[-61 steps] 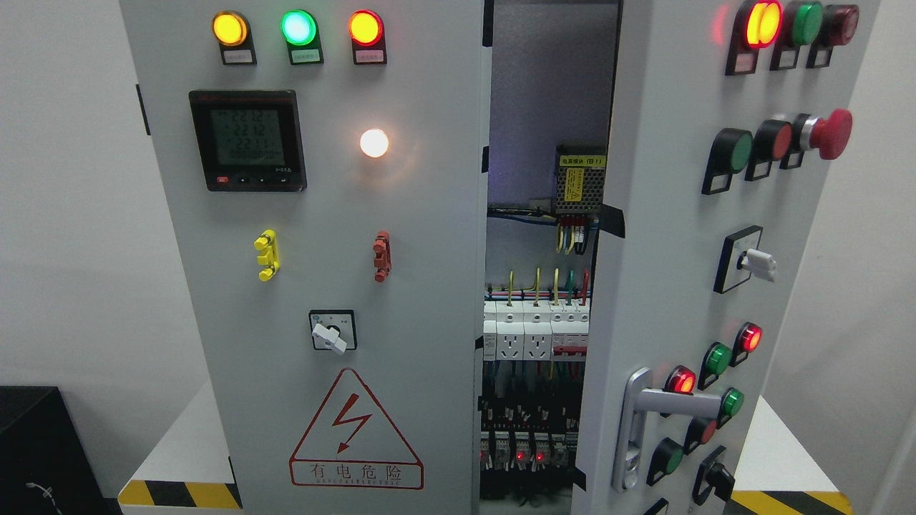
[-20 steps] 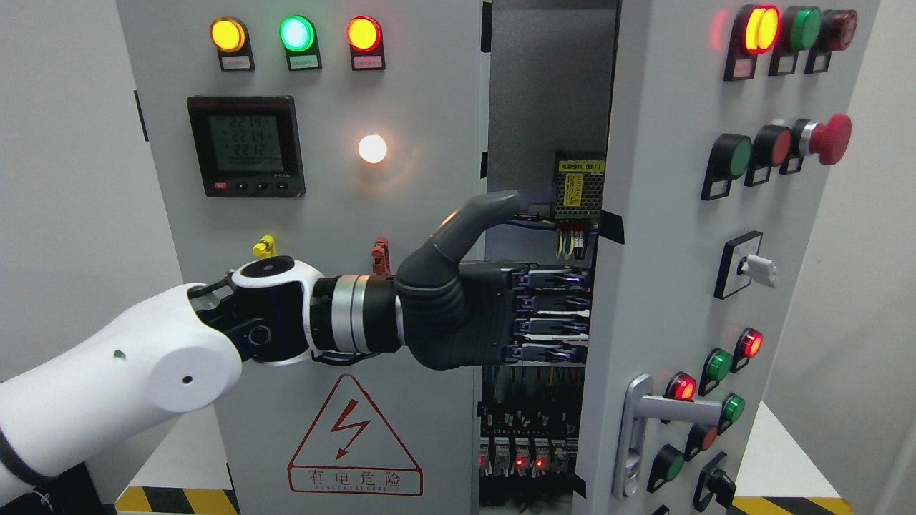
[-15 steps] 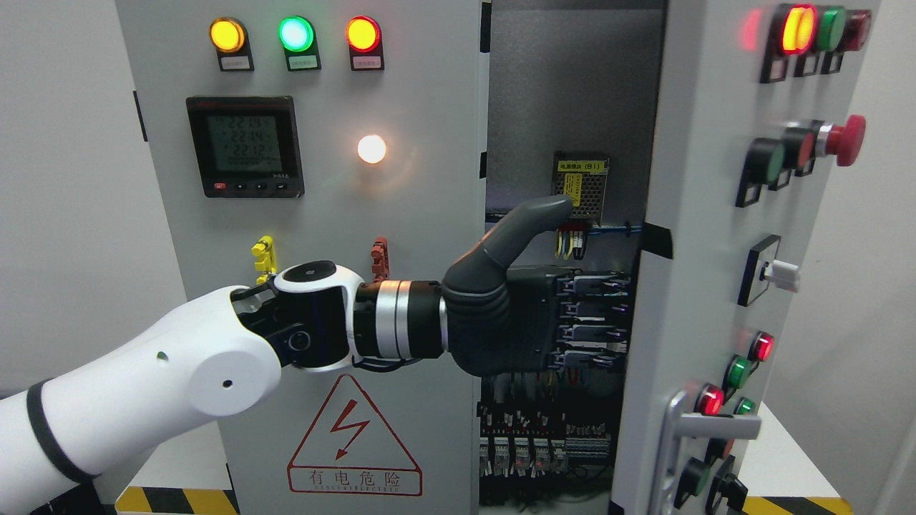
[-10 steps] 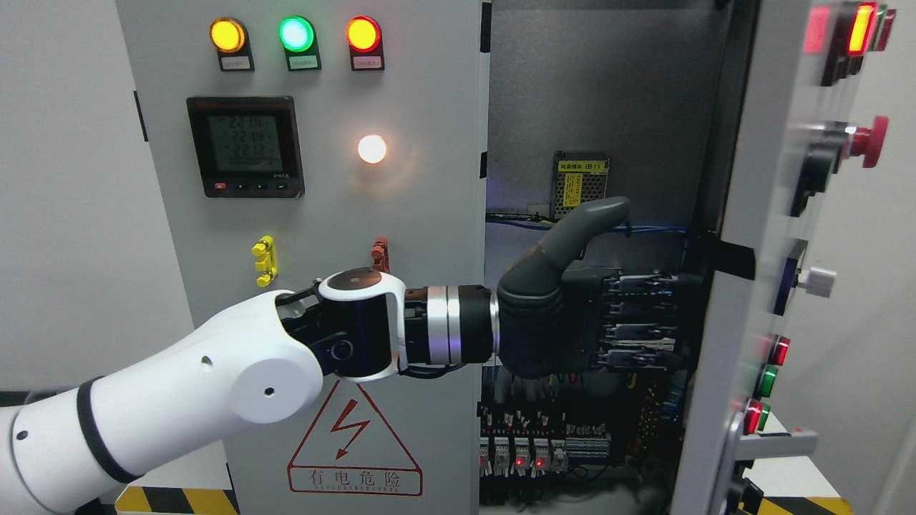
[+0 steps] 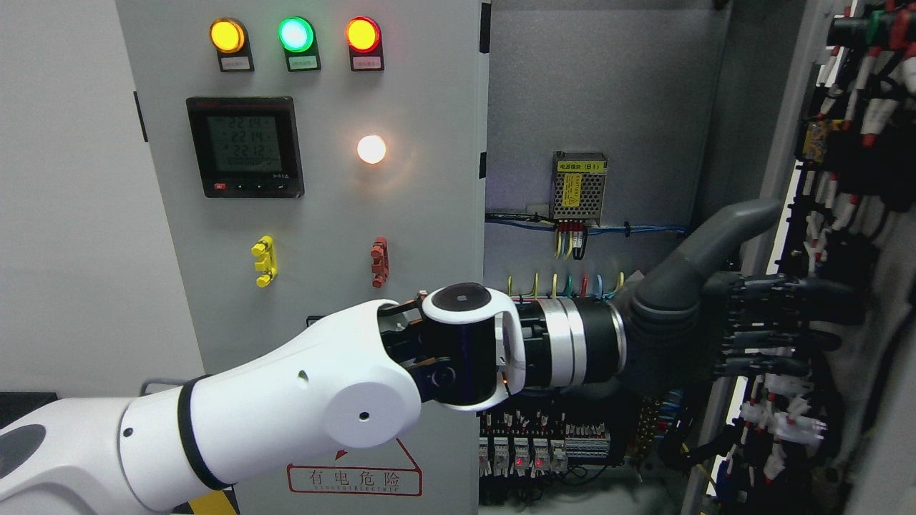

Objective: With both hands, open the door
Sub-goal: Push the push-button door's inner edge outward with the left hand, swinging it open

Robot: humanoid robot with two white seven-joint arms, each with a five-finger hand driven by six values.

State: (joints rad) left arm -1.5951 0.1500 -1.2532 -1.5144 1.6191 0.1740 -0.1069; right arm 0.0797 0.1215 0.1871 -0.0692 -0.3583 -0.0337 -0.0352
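The grey electrical cabinet's right door stands swung far open, and its inner face with black and white wiring faces me. My left arm reaches across from the lower left. Its dark left hand lies flat against that inner face, open, thumb raised, holding nothing. The left door is closed, with three lit lamps, a meter and a warning triangle on it. My right arm does not show.
Inside the cabinet sit a small power supply with a yellow label, coloured wires and a row of breakers with red lights. White walls flank the cabinet on the left.
The left arm came in and reached into the gap. It then pushed the right door outward to the right, until the door's button face turned away and its wired back showed.
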